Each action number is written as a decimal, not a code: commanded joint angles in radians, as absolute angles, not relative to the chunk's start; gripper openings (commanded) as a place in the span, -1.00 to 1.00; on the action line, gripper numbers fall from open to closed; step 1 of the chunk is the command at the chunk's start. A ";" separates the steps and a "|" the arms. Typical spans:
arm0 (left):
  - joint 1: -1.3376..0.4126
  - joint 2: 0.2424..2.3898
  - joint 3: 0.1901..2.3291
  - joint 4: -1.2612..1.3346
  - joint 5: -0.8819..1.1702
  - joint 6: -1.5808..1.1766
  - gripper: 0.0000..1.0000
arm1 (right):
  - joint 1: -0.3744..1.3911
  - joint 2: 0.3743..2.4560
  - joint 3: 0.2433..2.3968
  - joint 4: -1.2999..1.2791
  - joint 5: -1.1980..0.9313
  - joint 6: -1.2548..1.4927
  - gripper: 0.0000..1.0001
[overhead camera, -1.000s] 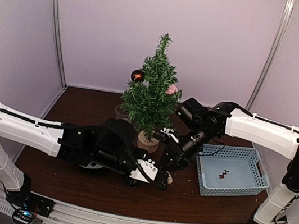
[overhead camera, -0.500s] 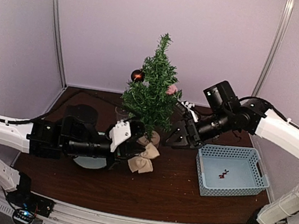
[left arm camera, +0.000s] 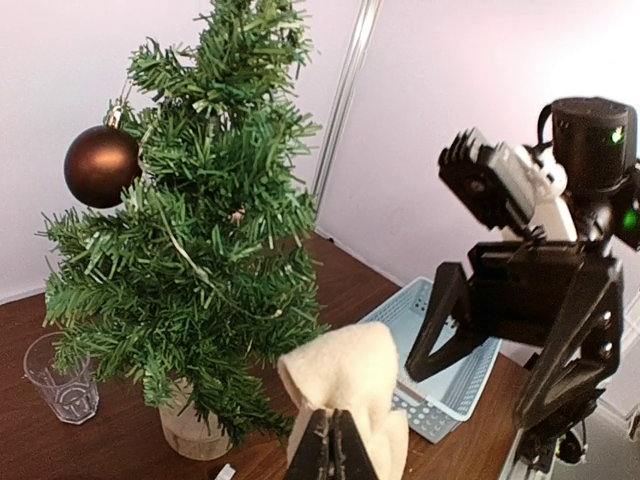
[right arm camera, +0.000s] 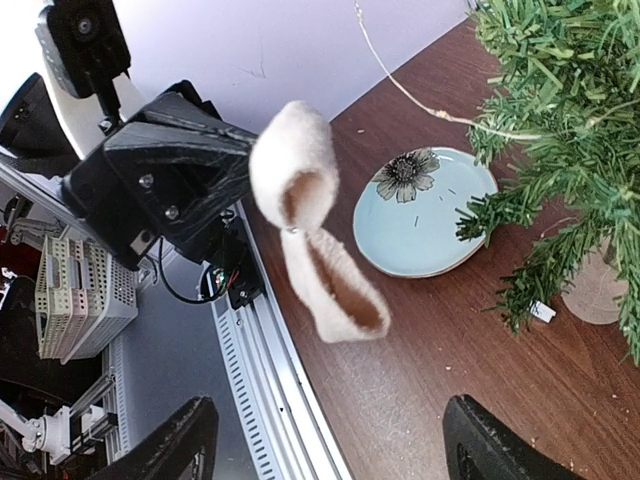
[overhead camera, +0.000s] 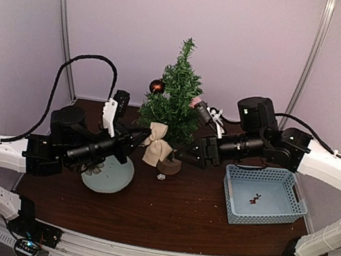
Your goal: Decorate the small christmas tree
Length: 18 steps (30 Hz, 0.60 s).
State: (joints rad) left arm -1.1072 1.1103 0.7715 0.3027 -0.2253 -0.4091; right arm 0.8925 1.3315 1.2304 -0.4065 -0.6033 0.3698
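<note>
Top external view: the small christmas tree [overhead camera: 173, 102] stands upright on its wood stump at the back middle of the table [overhead camera: 194, 223], with an arm on each side.
Left claw [overhead camera: 144, 136]: pinched together on the cream bow [overhead camera: 156, 144], which hangs from its tips.
Right claw [overhead camera: 187, 153]: jaws wide apart, holding nothing, up beside the branches on the tree's right.
Tree from left claw: ahead and to the left in the left wrist view, its long axis vertical, so the branch tips point sideways toward the claw.
Bow to tree: well above the lowest branches and out in front of the tree, with a gap to the needles.
Nearer arm: left, and it carries the ornament, so I judge the hanging falls to it.
Already on tree: brown bauble [overhead camera: 157, 86] upper left, pink ornament [overhead camera: 195, 102] upper right.
Nearby: flowered plate [overhead camera: 119, 185] under the left arm, blue basket [overhead camera: 230, 199] right, drinking glass [left arm camera: 60, 375] behind the tree.
</note>
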 commanded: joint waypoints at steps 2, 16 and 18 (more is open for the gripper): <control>-1.101 1.093 0.745 0.447 -0.252 -0.529 -1.00 | 0.921 1.401 1.266 -0.289 -0.567 0.344 0.58; -1.098 1.072 0.659 0.592 -0.305 -0.649 -1.00 | 0.959 1.442 1.340 -0.315 -0.549 0.329 -1.00; -1.097 1.075 0.661 0.593 -0.293 -0.649 -1.00 | 0.959 1.438 1.350 -0.347 -0.536 0.309 -1.00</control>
